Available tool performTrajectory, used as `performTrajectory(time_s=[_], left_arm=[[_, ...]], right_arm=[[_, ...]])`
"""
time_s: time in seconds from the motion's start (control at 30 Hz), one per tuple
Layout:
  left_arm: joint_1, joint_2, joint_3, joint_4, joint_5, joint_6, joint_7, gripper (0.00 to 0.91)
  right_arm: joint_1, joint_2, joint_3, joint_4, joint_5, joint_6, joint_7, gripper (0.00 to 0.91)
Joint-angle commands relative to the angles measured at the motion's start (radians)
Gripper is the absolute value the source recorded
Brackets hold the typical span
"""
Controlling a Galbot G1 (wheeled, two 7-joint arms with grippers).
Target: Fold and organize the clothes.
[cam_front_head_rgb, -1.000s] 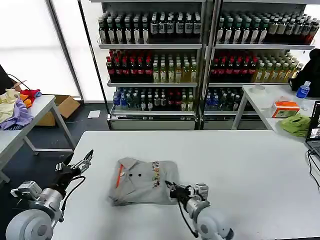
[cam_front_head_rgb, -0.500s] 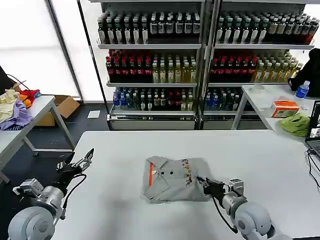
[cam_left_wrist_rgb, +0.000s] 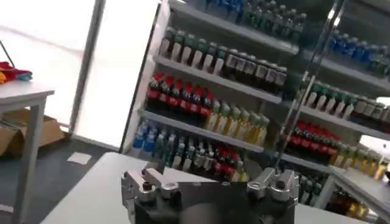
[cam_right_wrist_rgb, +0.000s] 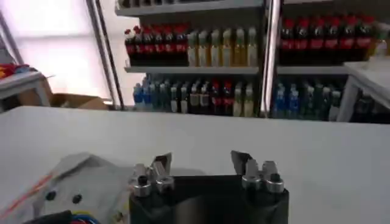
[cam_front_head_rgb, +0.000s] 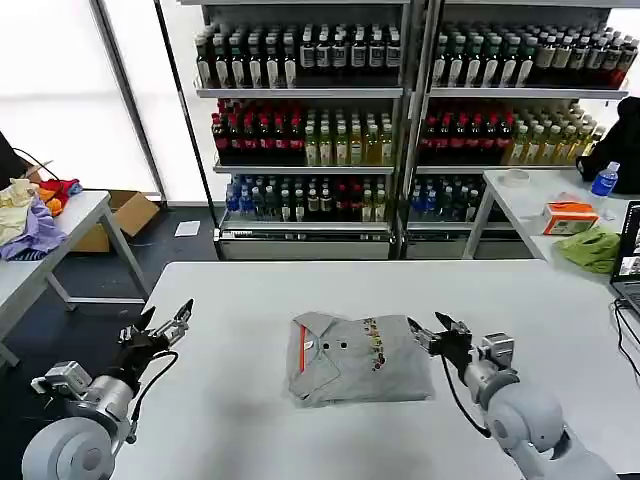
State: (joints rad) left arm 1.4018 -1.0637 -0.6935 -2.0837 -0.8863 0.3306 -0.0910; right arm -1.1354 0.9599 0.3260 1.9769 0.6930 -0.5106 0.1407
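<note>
A folded light grey shirt [cam_front_head_rgb: 358, 358] is lying flat near the middle of the white tabletop [cam_front_head_rgb: 300, 290], its collar with the orange stripe [cam_front_head_rgb: 301, 348] and buttons facing nine o'clock and its small multicoloured chest print [cam_front_head_rgb: 375, 345] sitting toward three o'clock. In the right wrist view the same shirt [cam_right_wrist_rgb: 67, 182] is showing beside that arm's fingers, with two buttons visible on the grey cloth.

The right claw [cam_front_head_rgb: 441, 332] is hovering just off the shirt's three o'clock edge, near the print, with its fingers spread apart and nothing pinched between them; in its own wrist view the right claw [cam_right_wrist_rgb: 201, 165] is likewise standing spread above the tabletop [cam_right_wrist_rgb: 317, 158].

The left claw [cam_front_head_rgb: 160, 325] is hanging at the tabletop's nine o'clock edge, well apart from the shirt, its fingers spread and holding nothing. In the left wrist view the left claw [cam_left_wrist_rgb: 207, 182] is pointing toward shelves of bottled drinks [cam_left_wrist_rgb: 207, 61].

Beyond the tabletop at twelve o'clock, the shelves of bottles [cam_front_head_rgb: 400, 120] are filling the background.
</note>
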Motion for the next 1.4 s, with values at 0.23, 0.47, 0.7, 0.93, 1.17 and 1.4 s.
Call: performTrajectory(time_s=[0.23, 0.47, 0.7, 0.93, 1.17, 1.4], left_arm=[[0.080, -0.015, 0.011, -0.064, 0.058, -0.023, 0.025, 0.907], [0.062, -0.018, 0.028, -0.043, 0.065, -0.025, 0.027, 0.907], [0.039, -0.007, 0.046, -0.039, 0.065, -0.023, 0.026, 0.907], [0.037, -0.001, 0.031, -0.021, 0.075, -0.038, 0.036, 0.907], [0.050, -0.011, 0.046, -0.022, 0.095, -0.050, 0.053, 0.907], [0.081, -0.039, 0.034, -0.021, 0.142, -0.075, 0.075, 0.907]], right_arm=[[0.159, 0.304, -0.336, -0.292, -0.304, 0.061, 0.112, 0.907], [0.105, 0.235, -0.322, -0.265, -0.294, -0.058, 0.148, 0.907], [0.139, 0.179, -0.211, -0.114, -0.209, 0.053, 0.146, 0.907], [-0.022, 0.036, 0.185, 0.024, -0.159, 0.245, -0.053, 0.907], [-0.254, 0.017, 0.572, -0.006, -0.034, 0.330, -0.303, 0.907], [-0.356, 0.119, 0.613, -0.048, -0.026, 0.370, -0.352, 0.907]])
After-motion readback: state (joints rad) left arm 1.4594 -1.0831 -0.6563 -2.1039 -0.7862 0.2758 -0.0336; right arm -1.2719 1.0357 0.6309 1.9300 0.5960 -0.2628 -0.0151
